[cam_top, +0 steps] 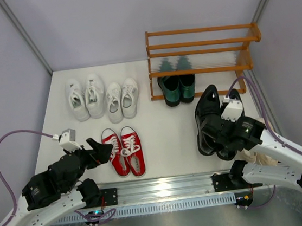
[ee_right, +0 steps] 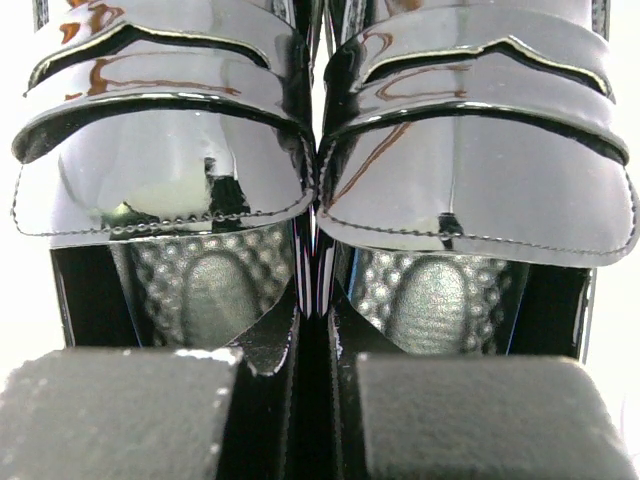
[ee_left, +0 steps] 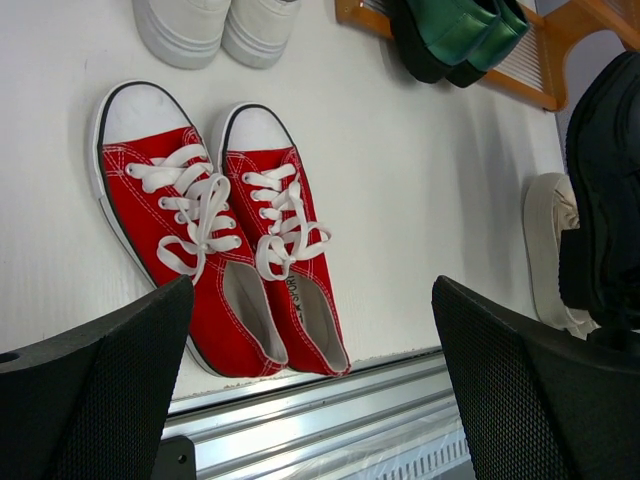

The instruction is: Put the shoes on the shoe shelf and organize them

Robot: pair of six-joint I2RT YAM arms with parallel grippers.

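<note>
The glossy black loafers [cam_top: 209, 106] are clamped as a pair by the right gripper [cam_top: 219, 132], with their long axis laid toward twelve o'clock. The shoe shelf [cam_top: 201, 30] is found near in that direction. The left gripper [cam_top: 102, 151] is held wide apart.

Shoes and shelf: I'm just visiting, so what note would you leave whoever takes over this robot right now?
Left gripper open, near the red sneakers.
Right gripper shut on the black loafers, pinched as a pair, short of the shelf.
Done: green loafers on the bottom tier.
Left: black loafers, red sneakers, two white pairs on the table, and a cream pair beside the right arm.
</note>
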